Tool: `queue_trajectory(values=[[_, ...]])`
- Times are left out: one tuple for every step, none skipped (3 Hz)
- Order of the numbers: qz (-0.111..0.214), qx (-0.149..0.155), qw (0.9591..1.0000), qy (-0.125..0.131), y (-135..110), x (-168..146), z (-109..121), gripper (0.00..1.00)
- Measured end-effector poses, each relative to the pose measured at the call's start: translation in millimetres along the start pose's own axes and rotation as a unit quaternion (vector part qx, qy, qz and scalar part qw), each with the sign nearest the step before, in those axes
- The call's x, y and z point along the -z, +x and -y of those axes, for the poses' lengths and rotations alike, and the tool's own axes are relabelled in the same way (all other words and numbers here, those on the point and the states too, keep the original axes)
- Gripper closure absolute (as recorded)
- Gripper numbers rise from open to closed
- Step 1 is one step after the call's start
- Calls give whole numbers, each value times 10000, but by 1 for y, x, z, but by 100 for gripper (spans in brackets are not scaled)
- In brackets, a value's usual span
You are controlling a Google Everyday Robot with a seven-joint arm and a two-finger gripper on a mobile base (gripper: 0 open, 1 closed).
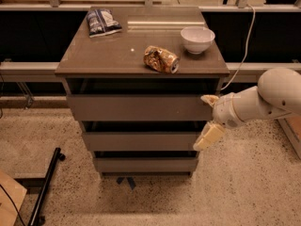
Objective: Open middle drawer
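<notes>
Gripper spread wide at the cabinet's right front corner, on a white arm reaching in from the right.

Its upper finger sits by the right end of the top drawer front, and its lower finger hangs at the right end of the middle drawer, which lies just left of and below the tool; that lower finger seems to touch the front's edge, though the angle leaves it unsure. Up and left of the gripper, on the cabinet top, lie a crushed can, a white bowl and, farthest left, a snack bag.
</notes>
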State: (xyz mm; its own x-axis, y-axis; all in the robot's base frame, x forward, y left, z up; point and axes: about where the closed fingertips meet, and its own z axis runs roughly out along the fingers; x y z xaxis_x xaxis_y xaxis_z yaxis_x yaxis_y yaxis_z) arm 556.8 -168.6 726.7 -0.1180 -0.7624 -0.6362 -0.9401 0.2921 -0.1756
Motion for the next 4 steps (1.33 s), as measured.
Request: queue_trajectory(values=[[-20, -164, 9998, 103, 9, -31, 4, 0], [-174, -386, 9990, 161, 28, -63, 5, 0], [-223, -766, 9967, 145, 51, -93, -2, 0], [-170, -1019, 9946, 108, 68, -113, -5, 0]])
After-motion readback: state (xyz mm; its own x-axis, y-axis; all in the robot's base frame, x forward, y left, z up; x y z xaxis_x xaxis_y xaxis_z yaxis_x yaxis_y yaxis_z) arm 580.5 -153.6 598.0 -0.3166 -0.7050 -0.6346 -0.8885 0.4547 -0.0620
